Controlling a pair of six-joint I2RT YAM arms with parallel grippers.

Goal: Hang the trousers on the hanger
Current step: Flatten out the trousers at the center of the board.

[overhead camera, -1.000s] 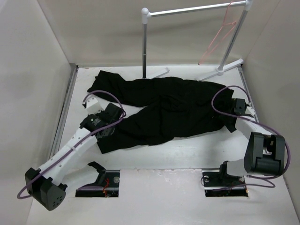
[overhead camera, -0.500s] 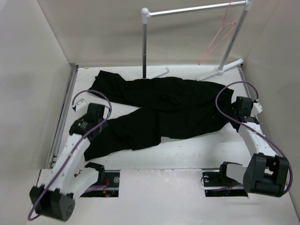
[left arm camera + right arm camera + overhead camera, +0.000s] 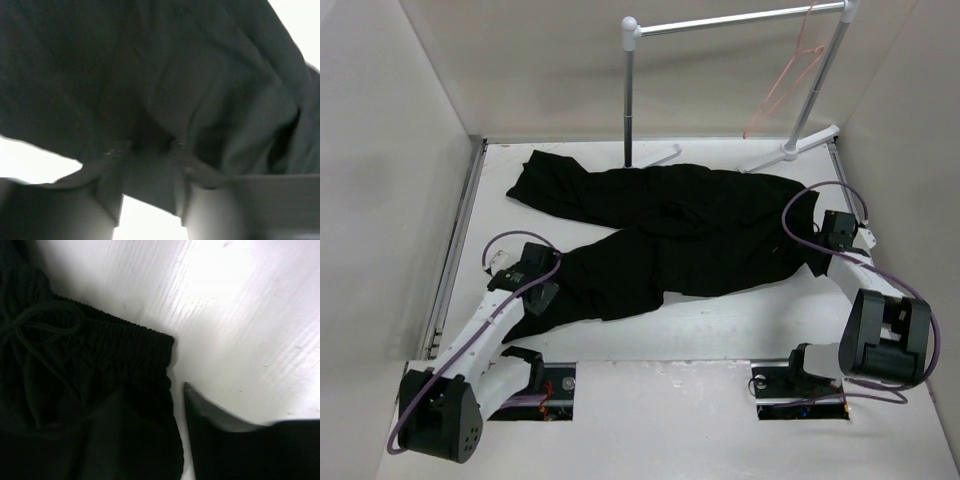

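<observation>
**Top external view only.** Black trousers [image 3: 670,225] lie flat across the middle of the desk [image 3: 720,320]. The waist is toward the right edge. One leg runs to the far-left corner and the other to the near-left. A grey clothes rack [image 3: 740,20] with white joints stands along the far edge, its feet on the desk just beyond the trousers. A pinkish-red wire hanger [image 3: 767,100] hangs from the rail near the right upright, over the far-right corner and well apart from the trousers. A purple cable [image 3: 810,200] loops above each arm.

**Left wrist view only.** The left end effector [image 3: 149,150] is partly open over a gathered fold of trouser cloth. The dark fabric fills most of the frame, with white desk showing below. In the top view, this left end effector [image 3: 548,290] sits at the cuff end of the near leg, toward the near-left corner.

**Right wrist view only.** This view shows a ribbed elastic waistband [image 3: 125,345] with a drawstring [image 3: 30,325]. Its corner hangs between the fingers of the right end effector [image 3: 179,390], with a thin sliver of desk in the gap. The end effector is not yet clamped on it. In the top view, the right end effector [image 3: 817,262] sits at the waist, beside the right edge.

**Open room.**
- A bare white band runs along the near edge between the trousers and the arm bases.
- A narrower bare strip runs down the left edge.
- There is bare desk to the right of the waistband.
</observation>
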